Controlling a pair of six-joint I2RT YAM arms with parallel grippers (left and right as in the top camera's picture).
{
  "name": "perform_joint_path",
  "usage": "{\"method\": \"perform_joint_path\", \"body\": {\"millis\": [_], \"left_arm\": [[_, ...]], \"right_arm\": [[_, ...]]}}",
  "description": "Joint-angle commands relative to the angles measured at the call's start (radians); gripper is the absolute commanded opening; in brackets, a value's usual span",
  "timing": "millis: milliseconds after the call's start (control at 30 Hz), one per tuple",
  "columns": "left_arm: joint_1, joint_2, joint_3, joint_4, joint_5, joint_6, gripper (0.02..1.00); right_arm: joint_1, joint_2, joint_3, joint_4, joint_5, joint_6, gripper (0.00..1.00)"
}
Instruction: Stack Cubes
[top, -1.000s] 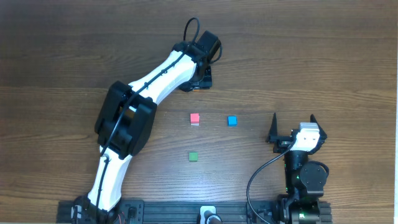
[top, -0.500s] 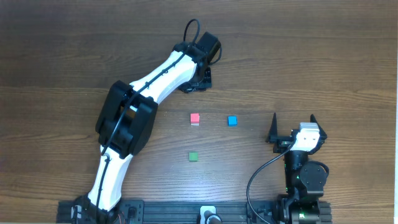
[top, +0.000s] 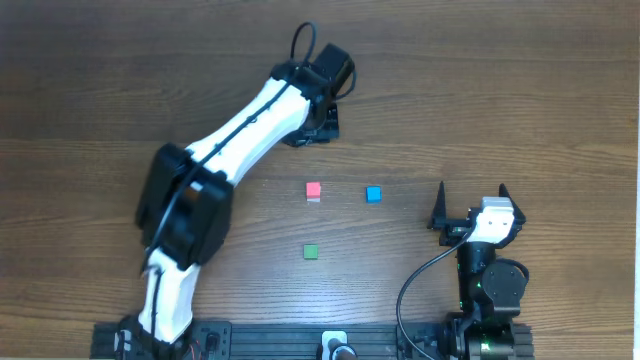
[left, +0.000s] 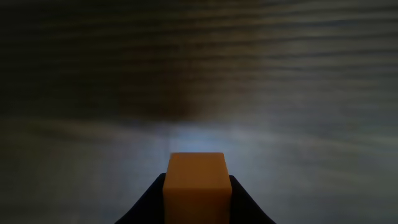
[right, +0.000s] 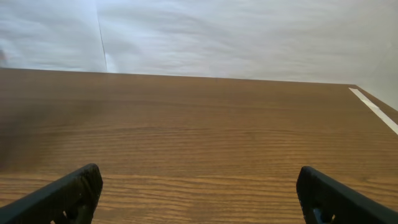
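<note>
My left gripper (top: 316, 128) is at the far middle of the table, shut on an orange cube (left: 196, 177) that sits between its fingers just above the wood. A pink cube (top: 313, 190) and a blue cube (top: 373, 194) lie side by side at the table's centre. Nearer the arm bases, below the pink one, rests a green cube (top: 311, 252). My right gripper (top: 470, 207) stands open near its base at the right, with nothing between its fingers (right: 81, 186).
The wooden table (top: 520, 100) has bare room all around the three loose cubes. A white wall rises beyond the table's far edge (right: 224, 78) in the right wrist view. A black rail (top: 330, 335) runs along the front edge.
The left arm's elbow has swung to the left and its gripper has edged slightly away from the bases with the orange cube. The right arm and the three loose cubes have not moved.
</note>
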Motion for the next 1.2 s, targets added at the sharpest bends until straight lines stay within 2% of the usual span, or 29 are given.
{"method": "perform_joint_path", "body": {"millis": [33,300,433,1200], "left_arm": [[-0.048,-0.209,-0.076,-0.021,-0.042,-0.072,0.04],[-0.142,-0.367,-0.395,0.117,-0.069,-0.177,0.04],[-0.178,-0.358,-0.406,0.13,-0.101,-0.191,0.04],[-0.18,-0.274,-0.406,0.095,-0.049,-0.199,0.04]], "right_arm": [[-0.005,-0.008,-0.006,-0.003,-0.008,-0.005,0.991],[-0.005,-0.008,-0.006,-0.003,-0.008,-0.005,0.993],[-0.005,-0.008,-0.006,-0.003,-0.008,-0.005,0.993],[-0.005,-0.008,-0.006,-0.003,-0.008,-0.005,0.993]]}}
